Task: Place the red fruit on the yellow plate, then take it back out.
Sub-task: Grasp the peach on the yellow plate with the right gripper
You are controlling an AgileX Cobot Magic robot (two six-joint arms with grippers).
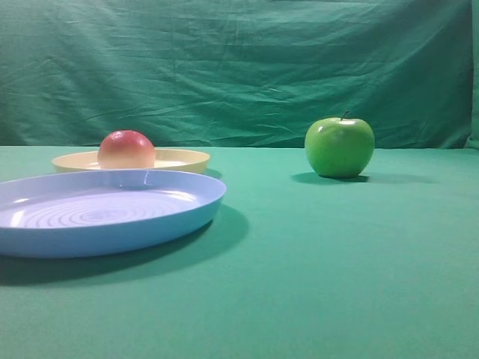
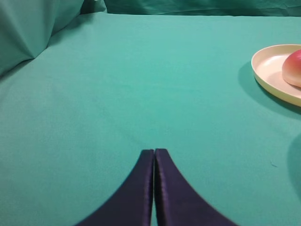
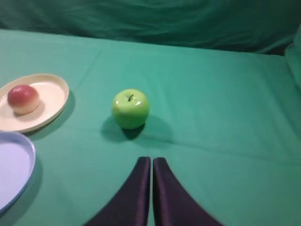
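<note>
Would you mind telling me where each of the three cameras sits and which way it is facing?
Exterior high: sits low near the table surface, facing the green backdrop; shows the blue plate, the yellow plate holding the red fruit, and the green apple; no robot parts.
Left wrist: above the shut left gripper, looking across bare cloth; plate and fruit at the right edge.
Right wrist: above the shut right gripper, facing the apple, plates at left.
Shared: all three views show the fruit on the yellow plate.

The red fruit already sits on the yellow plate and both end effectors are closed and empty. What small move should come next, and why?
Probably the left end effector should open and turn toward the red fruit, which rests on the yellow plate off to its right; taking it back out remains.
</note>
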